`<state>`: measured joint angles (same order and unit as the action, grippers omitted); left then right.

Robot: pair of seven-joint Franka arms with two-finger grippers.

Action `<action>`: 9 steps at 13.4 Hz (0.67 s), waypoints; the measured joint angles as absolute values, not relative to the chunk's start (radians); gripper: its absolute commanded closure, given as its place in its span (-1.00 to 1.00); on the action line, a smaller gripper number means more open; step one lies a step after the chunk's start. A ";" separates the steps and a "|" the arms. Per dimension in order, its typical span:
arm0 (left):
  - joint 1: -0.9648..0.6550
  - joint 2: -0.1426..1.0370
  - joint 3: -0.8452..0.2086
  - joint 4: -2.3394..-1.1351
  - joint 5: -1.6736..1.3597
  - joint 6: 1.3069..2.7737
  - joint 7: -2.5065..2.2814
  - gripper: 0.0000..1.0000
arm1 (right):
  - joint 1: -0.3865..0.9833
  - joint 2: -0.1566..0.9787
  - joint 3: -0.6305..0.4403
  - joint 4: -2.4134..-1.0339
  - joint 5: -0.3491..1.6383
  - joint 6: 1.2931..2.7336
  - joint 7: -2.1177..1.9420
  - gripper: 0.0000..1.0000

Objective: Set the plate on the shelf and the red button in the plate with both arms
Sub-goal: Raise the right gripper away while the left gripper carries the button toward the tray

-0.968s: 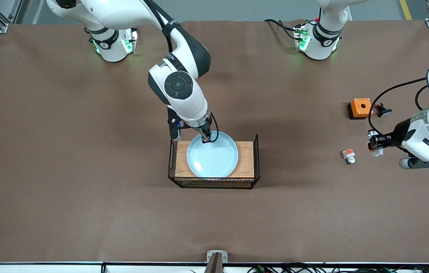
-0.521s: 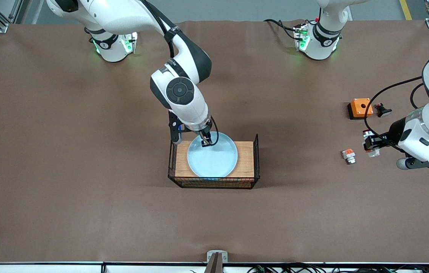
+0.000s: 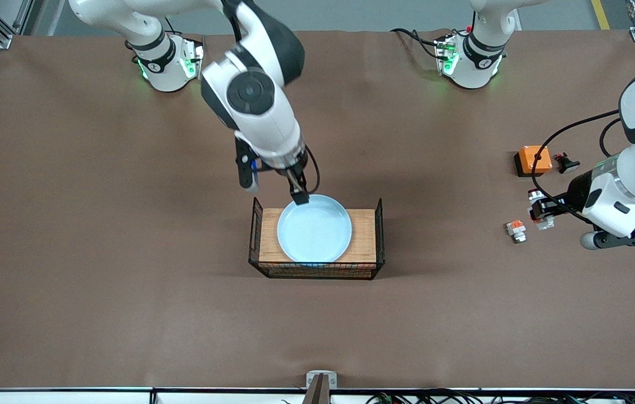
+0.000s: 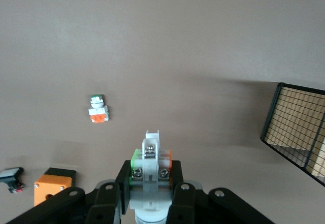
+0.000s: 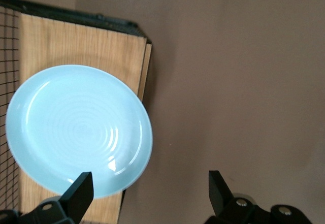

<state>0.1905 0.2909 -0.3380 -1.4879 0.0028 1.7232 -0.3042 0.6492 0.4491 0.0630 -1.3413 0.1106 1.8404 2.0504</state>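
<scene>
Risen off the plate, right tool gapes; left tool grips red button.

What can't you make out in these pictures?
- White-grey part with an orange-red band, held by the left gripper over bare table: lower end hidden by the fingers, left wrist view.
- Small dark part beside the orange square box: too small, front view; cut by the edge, left wrist view.
- Black wire basket under the pale blue round plate: cut by both wrist views' edges.
- Open right gripper over the plate's rim: only fingertips show, right wrist view.
</scene>
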 measured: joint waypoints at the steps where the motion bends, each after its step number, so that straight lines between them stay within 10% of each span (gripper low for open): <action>1: 0.181 0.291 -0.338 -1.486 0.001 1.723 -0.323 1.00 | 0.649 0.407 0.063 -1.341 0.110 1.773 1.994 -1.00; 9: -0.003 0.335 -0.340 -1.433 -0.001 1.722 -0.645 1.00 | 0.455 0.064 0.050 -1.449 0.104 1.454 1.364 -1.00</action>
